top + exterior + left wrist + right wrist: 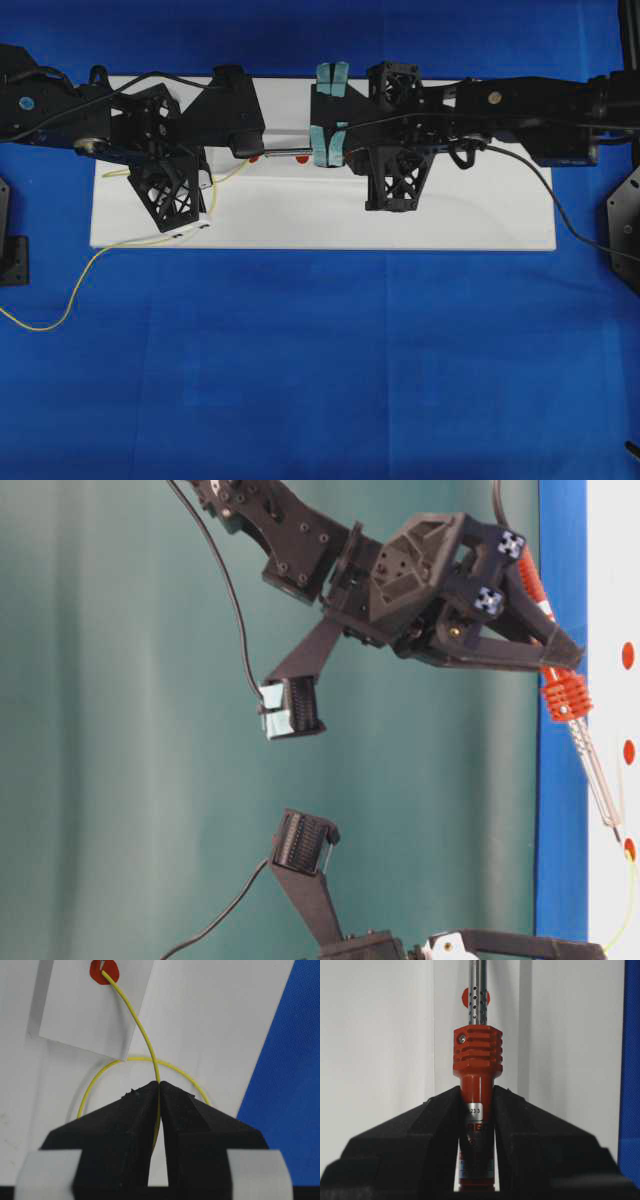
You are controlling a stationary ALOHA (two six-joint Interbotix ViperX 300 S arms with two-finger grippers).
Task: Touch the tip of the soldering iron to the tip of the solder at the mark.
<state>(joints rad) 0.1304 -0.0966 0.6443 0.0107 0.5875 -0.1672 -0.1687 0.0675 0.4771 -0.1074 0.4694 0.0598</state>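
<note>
My left gripper (159, 1084) is shut on the thin yellow solder (142, 1030). The wire rises from the jaws to a red mark (105, 971) on the white board (330, 215), and its cut end rests on that mark. My right gripper (476, 1091) is shut on the orange-red handle of the soldering iron (477, 1055). The iron's silver shaft (288, 155) points left toward the mark (253, 158). A dark pointed tip (101, 964) enters at the top of the left wrist view and appears to touch the solder's end on the mark. From table level, the iron's tip (617, 830) sits right at the mark (630, 850).
A second red mark (466, 997) lies under the iron's shaft. The solder's slack loops behind the left gripper (203, 192) and trails off the board onto the blue cloth (60, 300). The iron's black cord (560, 205) runs off to the right past the right gripper (340, 152).
</note>
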